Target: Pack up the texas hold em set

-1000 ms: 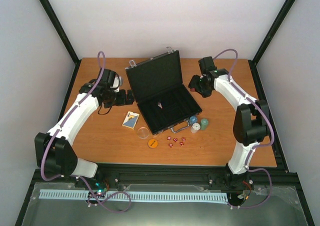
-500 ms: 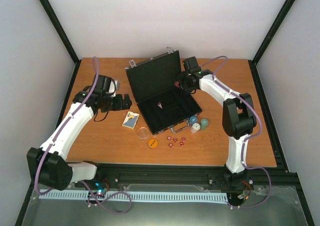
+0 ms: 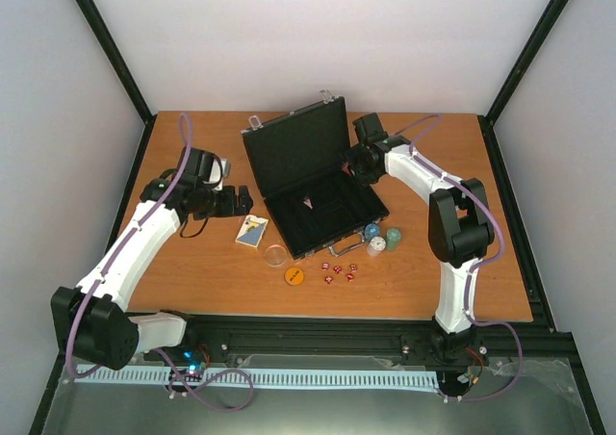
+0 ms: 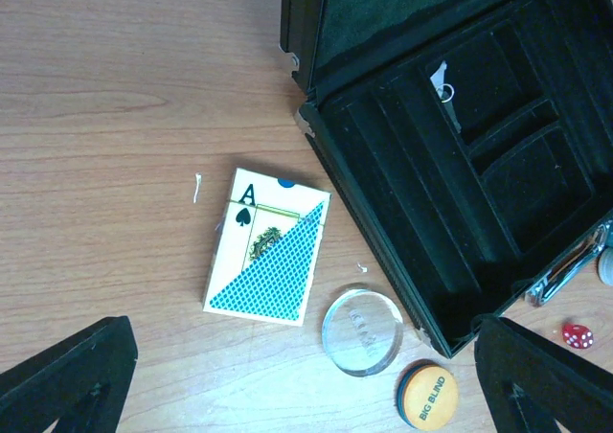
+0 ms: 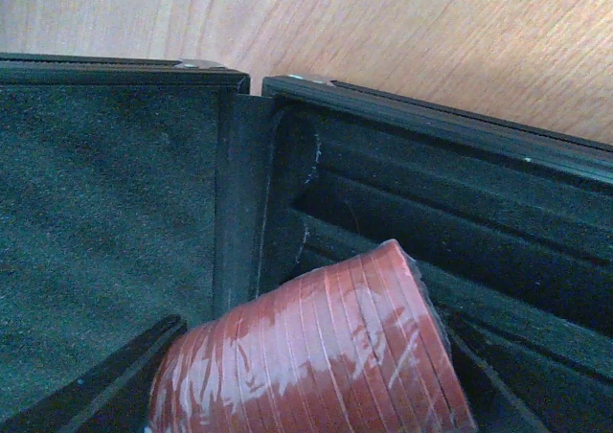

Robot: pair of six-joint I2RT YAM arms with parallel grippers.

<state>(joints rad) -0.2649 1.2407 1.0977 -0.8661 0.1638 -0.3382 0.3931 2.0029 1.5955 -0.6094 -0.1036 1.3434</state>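
The right gripper point(image 3: 352, 164) clenches the red chip stack point(image 5: 316, 347), its lower end cut off from view, over the open briefcase point(image 3: 322, 209) near the hinge, while the left gripper point(image 4: 302, 342) hangs released above the card box point(image 4: 268, 246).

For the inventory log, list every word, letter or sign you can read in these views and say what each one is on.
"BIG BLIND": on the orange disc.
"A" above a spade sign: on the card box.
Clear disc: a faint marking in its middle, too blurred to read.
Black case and red chip stack: no writing visible.
In the top view everything is too small to read.
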